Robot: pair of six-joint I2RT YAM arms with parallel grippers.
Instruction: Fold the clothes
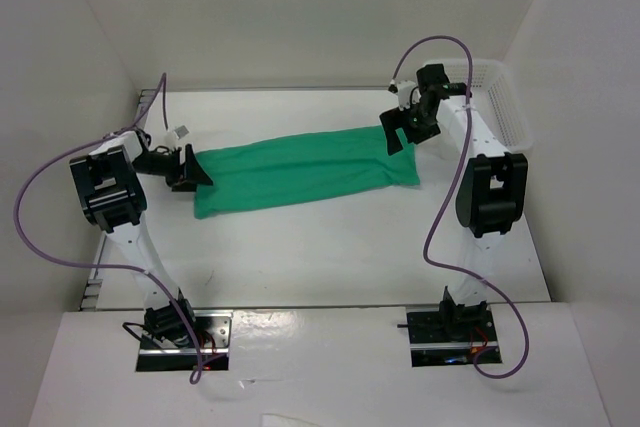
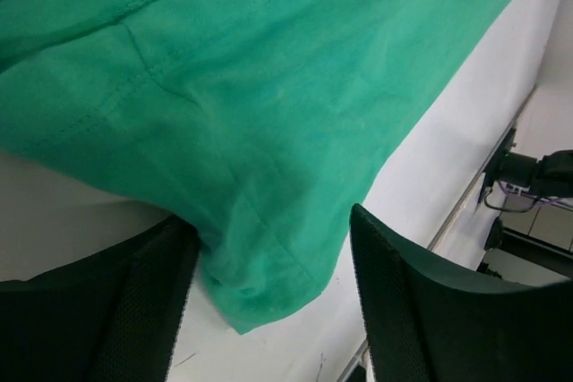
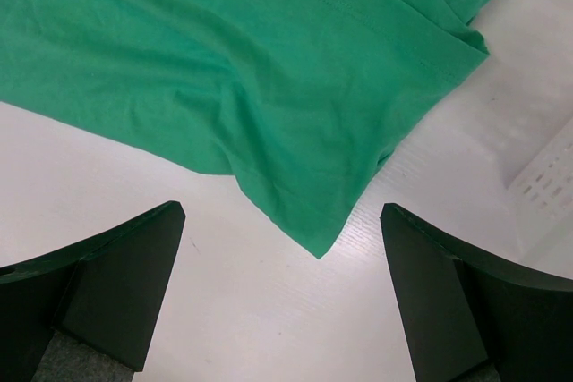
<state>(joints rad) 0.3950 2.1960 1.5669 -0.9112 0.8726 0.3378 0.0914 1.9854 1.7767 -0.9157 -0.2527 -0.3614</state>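
Observation:
The clothes are one emerald-green T-shirt, folded into a long band lying flat across the table from left to right. My left gripper is at the band's left end. In the left wrist view a rumpled corner of the shirt lies between the spread fingers of the left gripper; the left finger touches its edge, and the right finger stands apart from it. My right gripper hangs over the right end, open. A pointed shirt corner reaches in between the wide-apart fingers of the right gripper, touching neither.
A white mesh basket stands at the back right, close behind the right arm; its wall shows in the right wrist view. White walls enclose the table on three sides. Purple cables loop from both arms.

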